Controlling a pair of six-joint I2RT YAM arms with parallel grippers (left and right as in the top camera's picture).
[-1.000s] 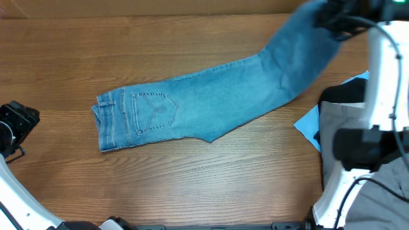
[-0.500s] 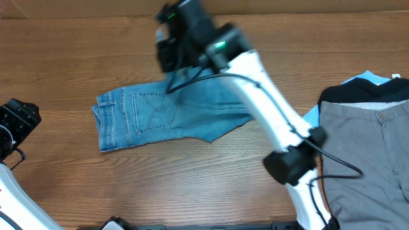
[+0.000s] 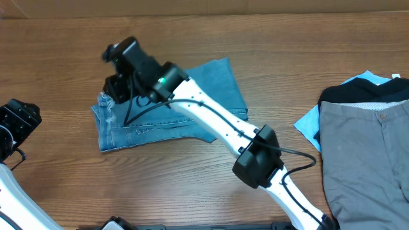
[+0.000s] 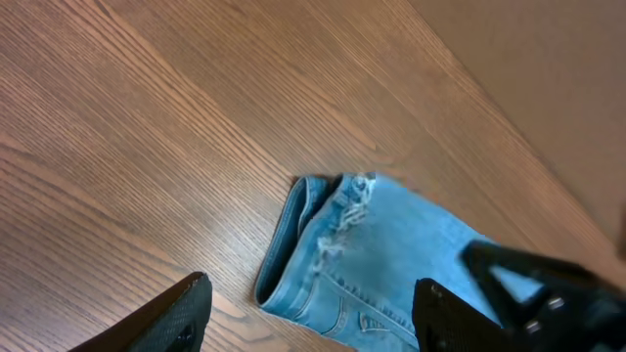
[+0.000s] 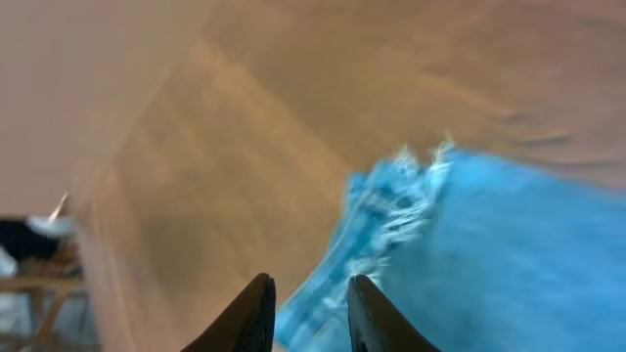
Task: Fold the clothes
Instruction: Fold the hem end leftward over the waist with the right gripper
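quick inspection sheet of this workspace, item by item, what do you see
surface: wooden table, no spills seen
job's things: jeans doubled over, frayed hem at the waistband end
clutter: grey-beige trousers, black garment, light-blue item at the right edge
grippers: left gripper open, empty; right gripper slightly open above the hem, blurred
cables: black cable looping off the right arm
surroundings: tan backdrop

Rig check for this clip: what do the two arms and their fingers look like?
Both arms are white tubular links with black joint housings. The right arm has a black elbow block, loose black cables and a small green light near its black wrist head. The left arm ends in a black boxy head. The left fingers and right fingers are dark and tapered, the left ones ribbed and the right ones smooth.
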